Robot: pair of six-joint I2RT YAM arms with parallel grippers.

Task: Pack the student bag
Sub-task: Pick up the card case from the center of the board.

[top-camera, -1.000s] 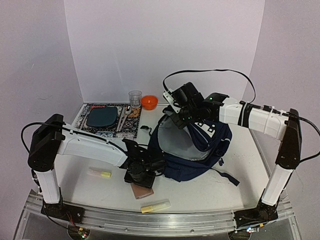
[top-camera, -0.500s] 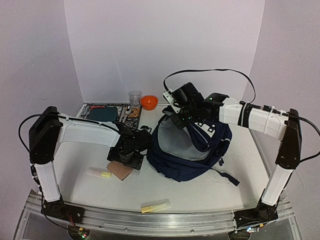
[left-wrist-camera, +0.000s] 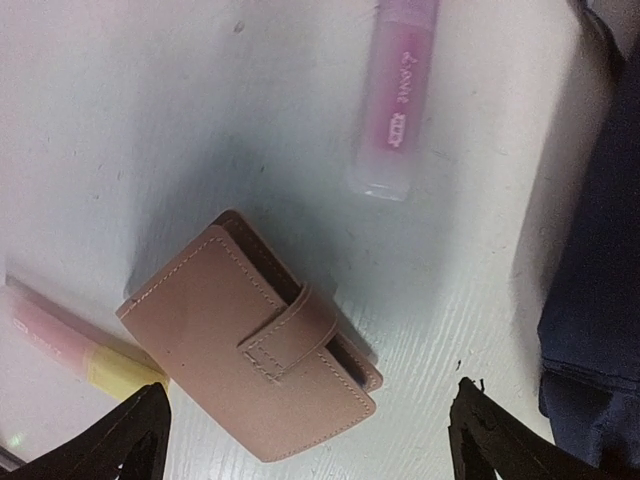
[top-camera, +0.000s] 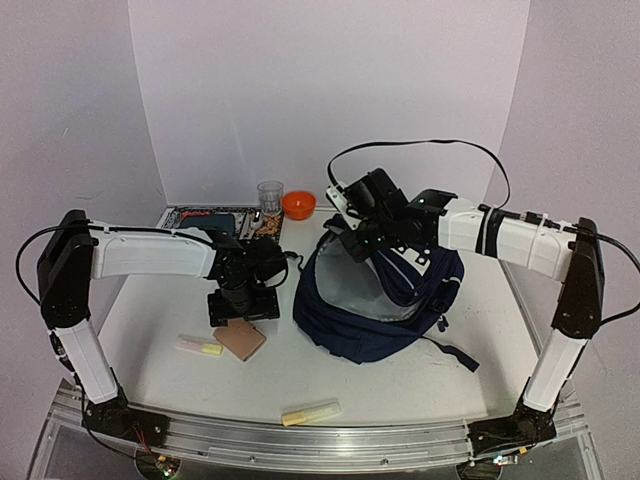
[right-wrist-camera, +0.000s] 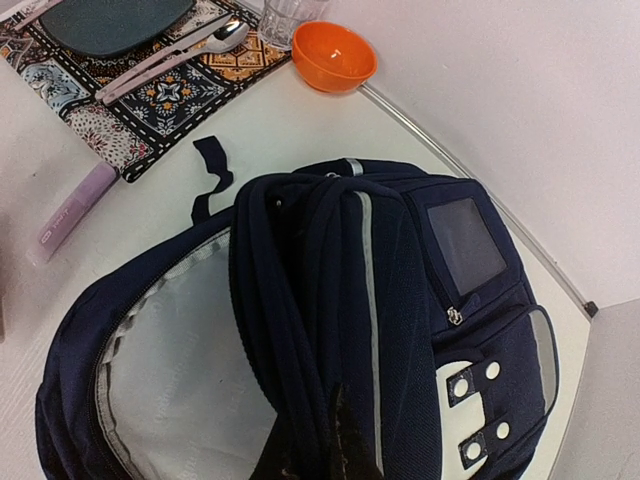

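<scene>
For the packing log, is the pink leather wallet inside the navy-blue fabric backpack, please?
No, the pink leather wallet lies closed on the white table, outside the navy-blue fabric backpack.

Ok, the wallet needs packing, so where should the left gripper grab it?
Probably across the two long edges, mid-body, straight down from above: the wallet lies flat and closed under the open left gripper, though the highlighter sits close beside one edge.
</scene>
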